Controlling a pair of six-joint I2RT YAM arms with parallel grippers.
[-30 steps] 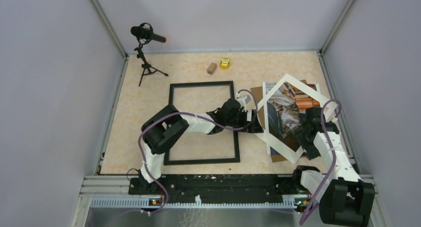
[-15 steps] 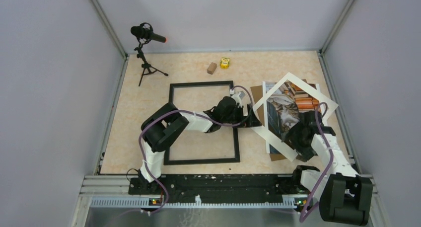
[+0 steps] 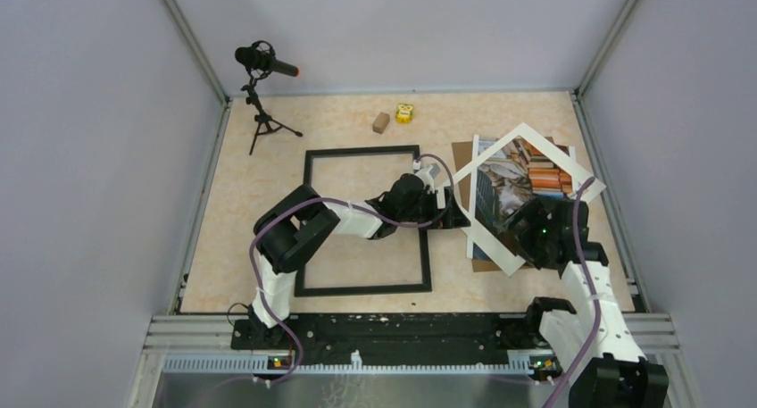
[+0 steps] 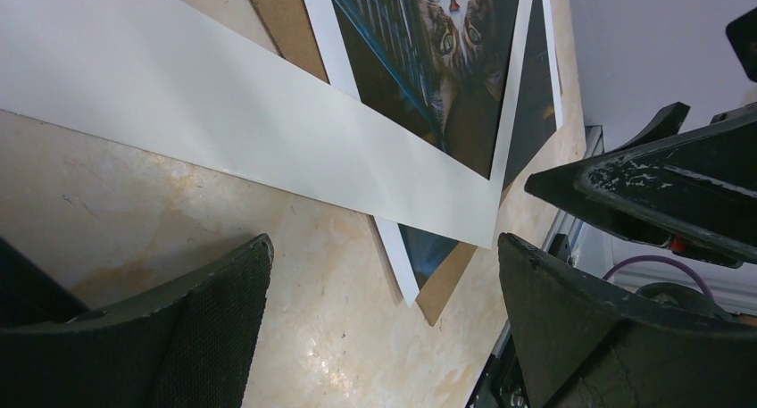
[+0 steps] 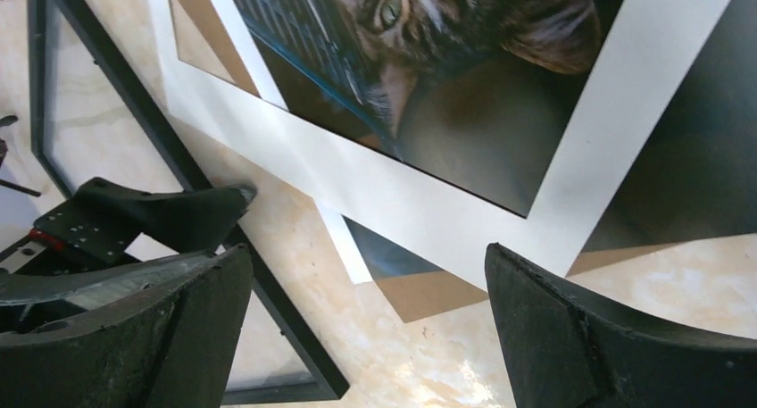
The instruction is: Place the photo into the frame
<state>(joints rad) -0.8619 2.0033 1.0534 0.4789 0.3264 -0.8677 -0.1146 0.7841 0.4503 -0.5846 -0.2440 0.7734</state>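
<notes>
The black frame [image 3: 306,220] lies flat at the table's middle and shows in the right wrist view [image 5: 286,323]. The cat photo [image 3: 509,180] lies to its right on the brown backing board [image 3: 462,158]. A wide white border sheet [image 3: 488,154], turned like a diamond, lies over the photo. My left gripper [image 3: 460,219] is open and empty, low beside the sheet's left edge. In the left wrist view [image 4: 384,247] it faces the photo [image 4: 446,60]. My right gripper [image 3: 522,231] is open and empty. It hovers [image 5: 368,256] over the photo's [image 5: 428,78] near corner.
A microphone on a tripod [image 3: 263,64] stands at the back left. A small brown block [image 3: 381,122] and a yellow toy [image 3: 404,113] lie at the back. Enclosure walls stand close to the right of the photo.
My right arm has swung left and back over the photo's near corner. The white border sheet has shifted back and left. My left gripper moved slightly back, then held still.
</notes>
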